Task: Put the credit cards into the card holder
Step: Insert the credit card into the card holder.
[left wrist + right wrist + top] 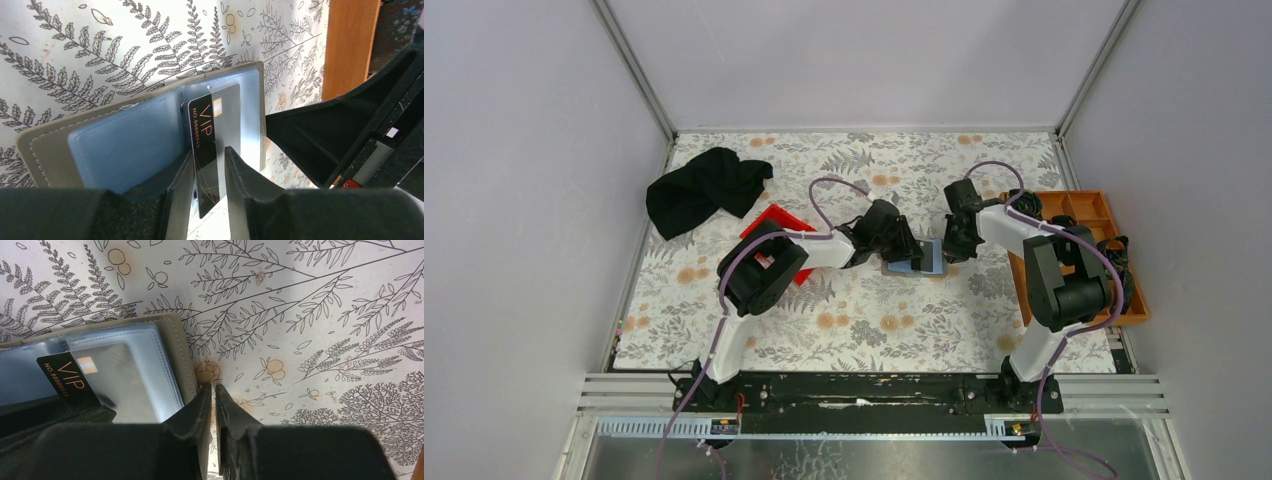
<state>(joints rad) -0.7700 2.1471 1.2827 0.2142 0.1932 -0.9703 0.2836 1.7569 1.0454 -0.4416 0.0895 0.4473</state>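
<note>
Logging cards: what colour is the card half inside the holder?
The card is silver-grey with a black band bearing gold VIP lettering; best in left wrist view.

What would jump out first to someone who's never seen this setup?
The left arm and right arm meet over an open grey card holder. A grey-and-black VIP card sits partway in its clear sleeve, between the parted fingers of the left gripper. A black cloth lies crumpled at the far left of the table.
</note>
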